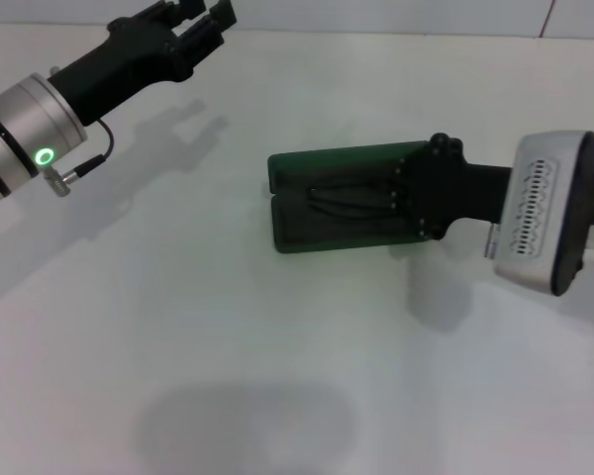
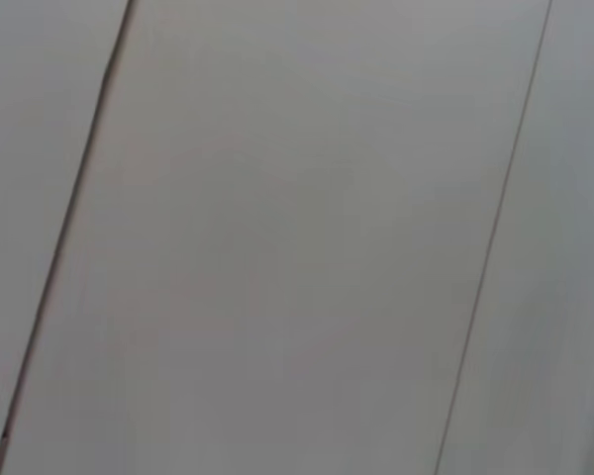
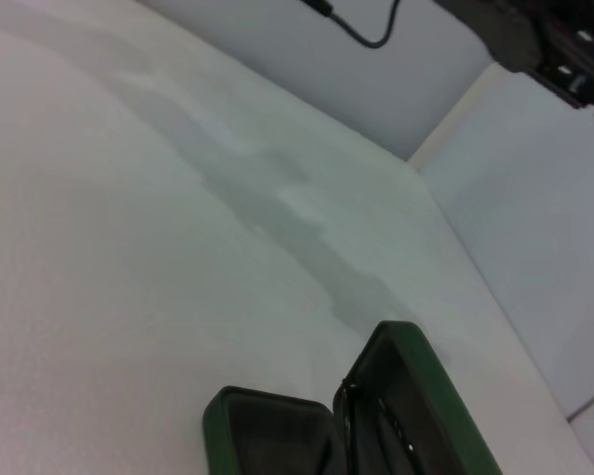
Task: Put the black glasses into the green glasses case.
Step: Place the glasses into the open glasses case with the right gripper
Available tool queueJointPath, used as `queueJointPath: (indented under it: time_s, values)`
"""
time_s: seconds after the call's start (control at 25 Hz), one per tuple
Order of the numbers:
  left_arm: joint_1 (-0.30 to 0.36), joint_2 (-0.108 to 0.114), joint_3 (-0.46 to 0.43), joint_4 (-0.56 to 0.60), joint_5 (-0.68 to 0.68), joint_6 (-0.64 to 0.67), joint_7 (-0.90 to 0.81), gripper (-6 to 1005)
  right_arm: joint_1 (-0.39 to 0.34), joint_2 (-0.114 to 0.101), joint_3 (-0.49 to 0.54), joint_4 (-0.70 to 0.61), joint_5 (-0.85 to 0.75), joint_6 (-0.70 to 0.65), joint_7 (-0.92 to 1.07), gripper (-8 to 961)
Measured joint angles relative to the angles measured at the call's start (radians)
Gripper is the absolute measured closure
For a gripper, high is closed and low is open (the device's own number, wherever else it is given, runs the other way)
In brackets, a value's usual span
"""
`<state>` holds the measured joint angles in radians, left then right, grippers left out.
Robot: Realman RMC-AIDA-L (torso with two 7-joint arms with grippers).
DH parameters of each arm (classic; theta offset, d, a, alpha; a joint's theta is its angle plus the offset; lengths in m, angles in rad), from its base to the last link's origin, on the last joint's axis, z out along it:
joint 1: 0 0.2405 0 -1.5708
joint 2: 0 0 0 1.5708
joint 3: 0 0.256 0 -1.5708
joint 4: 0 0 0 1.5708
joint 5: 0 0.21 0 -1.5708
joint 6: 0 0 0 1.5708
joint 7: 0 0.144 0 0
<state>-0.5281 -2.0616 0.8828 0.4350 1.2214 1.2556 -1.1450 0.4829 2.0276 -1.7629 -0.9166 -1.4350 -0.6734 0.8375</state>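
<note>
The green glasses case [image 1: 332, 228] lies open in the middle of the white table, and its two halves also show in the right wrist view [image 3: 441, 401]. The black glasses [image 1: 348, 201] are held folded over it by my right gripper, showing as thin dark lines near the hinge, faintly visible in the right wrist view [image 3: 381, 421]. My right gripper [image 1: 416, 193] hangs over the case's right end and hides that end along with part of the glasses. My left gripper [image 1: 206, 20] is raised at the far left back, well away from the case, open and holding nothing.
A white table [image 1: 277, 376] surrounds the case. A grey wall [image 3: 376, 89] rises behind the table's far edge. The left arm [image 3: 535, 35] and its cable cross the top of the right wrist view. Only pale panels with thin seams [image 2: 495, 237] appear in the left wrist view.
</note>
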Motion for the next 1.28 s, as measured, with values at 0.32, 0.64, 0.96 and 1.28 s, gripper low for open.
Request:
queueJointPath:
  time_s: [0.32, 0.64, 0.96, 1.28]
  values:
    - [-0.010, 0.000, 0.004, 0.001, 0.002, 0.003, 0.001, 514, 0.026, 0.000, -0.088, 0.002, 0.058, 0.093, 0.004, 835]
    - [-0.008, -0.001, 0.004, 0.001, 0.004, 0.000, 0.001, 514, 0.003, 0.000, -0.126, -0.002, 0.100, 0.107, 0.004, 825]
    - [-0.031, -0.002, 0.007, 0.004, 0.086, -0.013, -0.020, 514, -0.050, -0.007, -0.002, 0.017, 0.216, -0.174, 0.046, 814]
    - [-0.208, -0.003, 0.008, 0.009, 0.441, -0.239, -0.281, 514, -0.024, -0.033, 0.325, 0.278, 0.211, -0.485, 0.205, 816]
